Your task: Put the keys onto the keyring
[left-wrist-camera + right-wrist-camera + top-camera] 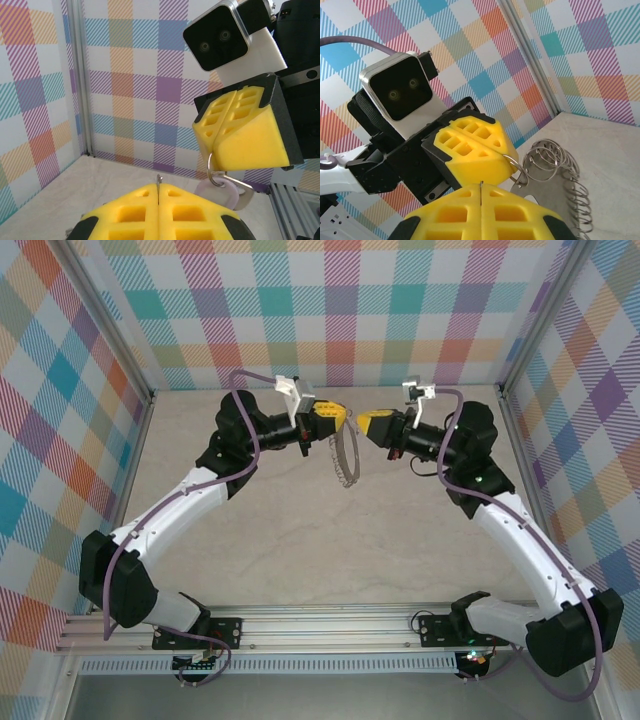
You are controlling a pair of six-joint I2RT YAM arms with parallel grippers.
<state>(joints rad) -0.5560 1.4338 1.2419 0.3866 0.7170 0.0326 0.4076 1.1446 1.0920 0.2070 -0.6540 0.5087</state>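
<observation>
Above the far middle of the desk (300,540), the closed left tool (338,420) pinches the probably stiff, slippery keyring (347,462) by its wire, and the closed right tool (368,422) grips the tiny, light keys (222,192).

keys (222,194): lower edge hidden behind left gripper (159,200) pads.
keyring (565,175): near end hidden behind right gripper (481,195) pads; clamped portion unseen.

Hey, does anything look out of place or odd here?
Nothing spilled or broken. The keyring dangles in mid-air from the shut left gripper, and the keys hang from the shut right gripper.
</observation>
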